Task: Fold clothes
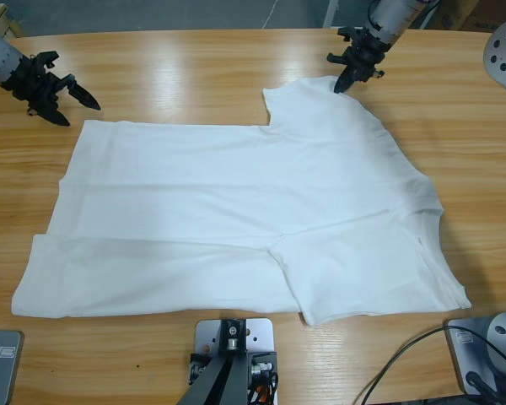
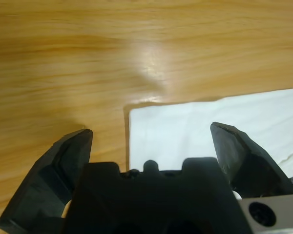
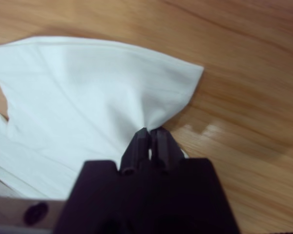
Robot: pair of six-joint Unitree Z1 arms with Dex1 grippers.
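Observation:
A white T-shirt [image 1: 236, 202] lies spread flat on the wooden table [image 1: 194, 76], hem to the left and neck to the right. Its far sleeve [image 1: 308, 97] is pinched at the edge by my right gripper [image 1: 346, 83], which is shut on the cloth [image 3: 88, 83], jaws pressed together [image 3: 149, 131]. My left gripper [image 1: 81, 111] hovers open just off the shirt's far-left hem corner [image 1: 88, 126]. In the left wrist view that corner [image 2: 141, 117] shows between the spread jaws of the left gripper [image 2: 150, 130], untouched. The near sleeve [image 1: 363, 278] lies folded over the body.
Bare wood surrounds the shirt on all sides. The table's far edge [image 1: 194, 32] runs along the top of the high view, close behind both arms. A black cable [image 1: 405, 359] curls at the near right.

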